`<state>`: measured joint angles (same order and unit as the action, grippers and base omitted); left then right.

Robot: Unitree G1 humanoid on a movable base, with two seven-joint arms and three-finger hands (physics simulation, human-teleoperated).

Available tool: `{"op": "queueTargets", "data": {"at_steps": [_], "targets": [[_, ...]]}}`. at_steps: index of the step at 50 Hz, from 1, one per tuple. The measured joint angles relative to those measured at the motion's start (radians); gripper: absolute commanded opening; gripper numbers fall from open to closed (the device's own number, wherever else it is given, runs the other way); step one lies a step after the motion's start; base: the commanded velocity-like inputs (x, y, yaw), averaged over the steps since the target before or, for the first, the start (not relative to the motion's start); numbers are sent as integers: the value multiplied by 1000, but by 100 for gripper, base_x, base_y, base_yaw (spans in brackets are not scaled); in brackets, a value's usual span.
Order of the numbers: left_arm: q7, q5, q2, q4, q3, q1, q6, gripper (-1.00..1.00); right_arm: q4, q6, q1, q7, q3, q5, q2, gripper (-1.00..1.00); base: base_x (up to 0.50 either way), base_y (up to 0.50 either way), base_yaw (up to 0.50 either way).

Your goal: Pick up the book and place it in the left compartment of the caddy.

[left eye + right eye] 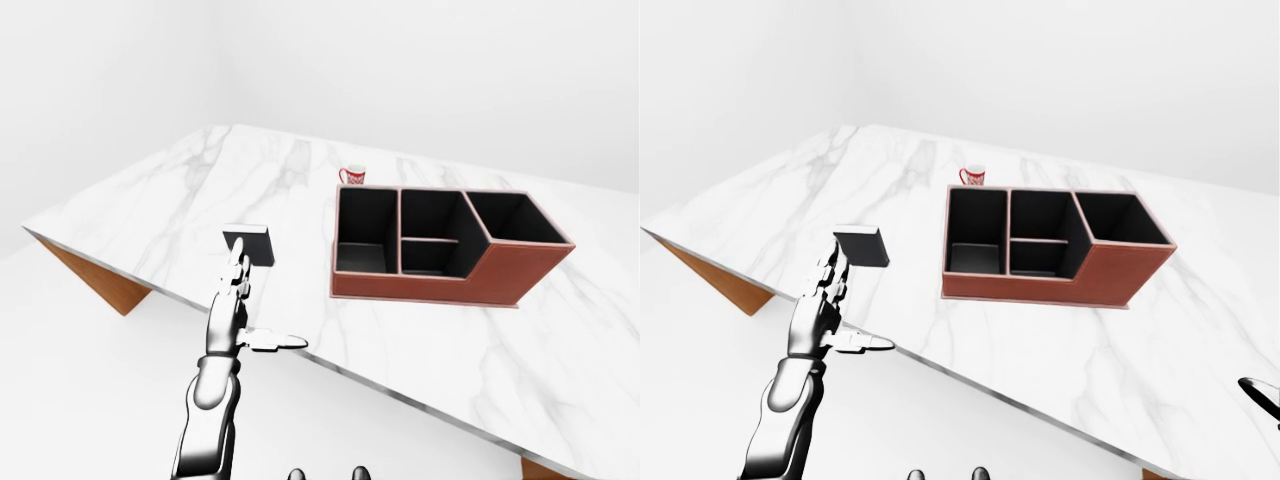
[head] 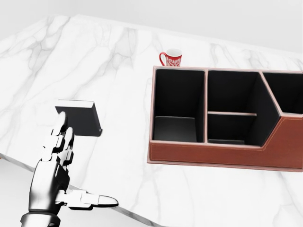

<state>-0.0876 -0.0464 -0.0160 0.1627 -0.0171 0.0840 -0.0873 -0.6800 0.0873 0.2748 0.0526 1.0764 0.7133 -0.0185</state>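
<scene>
At the bottom left of the head view, my left hand [image 2: 54, 177] is stretched out flat. The fingers [image 2: 60, 137] point up toward the book and the thumb sticks out to the right. It is open and holds nothing. I keep it open like this so it can slide around the book when I get there. My right hand is almost out of sight. Only a dark tip [image 1: 1262, 393] shows at the right edge of the right-eye view, so I cannot tell if it is open or closed.

Just past my fingertips stands the book [image 2: 78, 118]. It is dark with a pale edge of pages at the top, and it stands upright on the white marble table [image 2: 113, 61], near the edge closest to me. In the head view my fingertips overlap its lower left corner, but I cannot tell if they touch it. I see no title or words on its cover.

To the right, well apart from the book, sits the brown caddy [image 2: 227, 153]. It is open at the top, so things can drop in. Its left compartment [image 2: 177, 106] looks tall and has nothing in it. I think the book must go there.

Behind the caddy stands a red mug [image 2: 172, 58] with a white pattern. It may be writing, but it is too small to read.
</scene>
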Motion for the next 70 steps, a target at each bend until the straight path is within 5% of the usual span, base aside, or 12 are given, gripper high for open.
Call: {"op": "queueTargets", "data": {"at_steps": [70], "targets": [[-16,11,2,31,9,14,0,100,8,0,-5,-30,3,18,-11,100,16,6,0]]}}
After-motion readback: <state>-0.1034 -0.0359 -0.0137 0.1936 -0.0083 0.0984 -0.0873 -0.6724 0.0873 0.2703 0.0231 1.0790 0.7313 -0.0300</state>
